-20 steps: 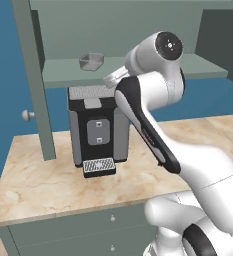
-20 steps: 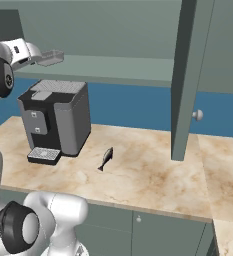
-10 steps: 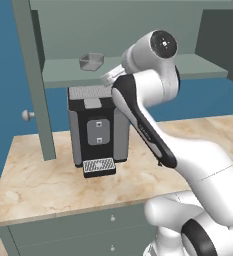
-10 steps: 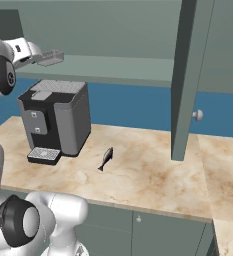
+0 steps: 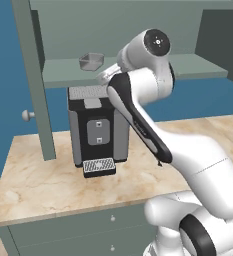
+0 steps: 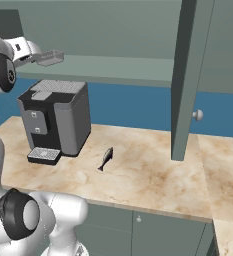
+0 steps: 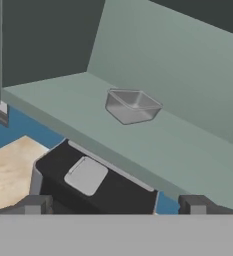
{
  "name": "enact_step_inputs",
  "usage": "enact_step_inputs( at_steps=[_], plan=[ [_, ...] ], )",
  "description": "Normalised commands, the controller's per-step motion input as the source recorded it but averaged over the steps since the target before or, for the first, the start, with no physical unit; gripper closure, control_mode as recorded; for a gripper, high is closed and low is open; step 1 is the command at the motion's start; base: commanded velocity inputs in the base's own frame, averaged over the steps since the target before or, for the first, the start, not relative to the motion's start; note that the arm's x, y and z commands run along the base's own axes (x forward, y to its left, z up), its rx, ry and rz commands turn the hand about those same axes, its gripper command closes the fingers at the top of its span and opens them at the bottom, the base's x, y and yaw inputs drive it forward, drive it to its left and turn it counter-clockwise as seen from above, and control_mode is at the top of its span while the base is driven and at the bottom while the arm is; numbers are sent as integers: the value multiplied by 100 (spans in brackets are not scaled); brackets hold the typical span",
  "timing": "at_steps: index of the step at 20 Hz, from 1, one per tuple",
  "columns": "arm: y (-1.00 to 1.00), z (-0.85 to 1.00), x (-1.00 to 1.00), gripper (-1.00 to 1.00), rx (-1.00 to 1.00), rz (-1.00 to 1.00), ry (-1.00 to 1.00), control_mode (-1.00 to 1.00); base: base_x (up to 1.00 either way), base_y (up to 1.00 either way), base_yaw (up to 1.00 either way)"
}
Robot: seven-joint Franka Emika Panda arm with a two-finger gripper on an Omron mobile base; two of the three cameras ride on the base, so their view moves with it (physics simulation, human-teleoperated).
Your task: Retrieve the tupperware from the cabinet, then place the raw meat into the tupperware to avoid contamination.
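Observation:
The tupperware [image 7: 132, 105], a small grey translucent container, sits upright on the inner shelf of the open cabinet [image 7: 188, 145]. It also shows on the shelf as tupperware [image 5: 91, 61] and tupperware [image 6: 51, 57]. My gripper [image 7: 116, 205] is open and holds nothing. It hovers above the coffee machine, short of the shelf edge and a little way from the container, with its fingertips [image 7: 35, 205] spread wide. The gripper [image 6: 37, 55] is just left of the container. The raw meat [image 6: 106, 158], a small dark fish, lies on the counter right of the coffee machine.
A black and grey coffee machine [image 5: 95, 125] with a grated drip tray [image 5: 99, 166] stands on the marble counter [image 6: 153, 175] under the shelf. Open cabinet doors hang at door [image 5: 35, 75] and door [image 6: 188, 75]. Drawer fronts [image 6: 153, 225] run below the counter.
The arm has edged slightly towards the shelf. The jaws stay open, and the tupperware and the fish have not moved.

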Motion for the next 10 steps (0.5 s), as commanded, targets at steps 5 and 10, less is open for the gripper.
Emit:
enact_step_inputs(
  at_steps=[5, 10],
  plan=[
    [7, 0, 13, -100, 0, 0, 1, -100, 0, 0, 0],
    [8, 0, 13, -100, 0, 0, 1, -100, 0, 0, 0]
  ],
)
